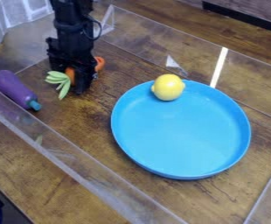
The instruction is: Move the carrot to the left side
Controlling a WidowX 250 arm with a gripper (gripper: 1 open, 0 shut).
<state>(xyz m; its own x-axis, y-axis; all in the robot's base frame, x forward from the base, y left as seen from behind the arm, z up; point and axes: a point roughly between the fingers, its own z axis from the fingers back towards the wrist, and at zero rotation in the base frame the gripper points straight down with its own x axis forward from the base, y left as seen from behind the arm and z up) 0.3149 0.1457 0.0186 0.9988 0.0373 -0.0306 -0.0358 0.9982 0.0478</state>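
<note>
The carrot (62, 81) lies on the wooden table at the left, its light-green top pointing toward the eggplant. Its orange tip pokes out on the right of the black fingers. My gripper (76, 77) points straight down over the carrot, low at the table, with its jaws open and one finger on each side of the carrot's body. The fingers hide most of the orange part. I cannot tell whether the fingers touch it.
A purple eggplant (14, 89) lies left of the carrot near the table's left edge. A large blue plate (232, 153) fills the middle right, with a yellow lemon (167, 87) on its far rim. Clear upright panels wall in the work area.
</note>
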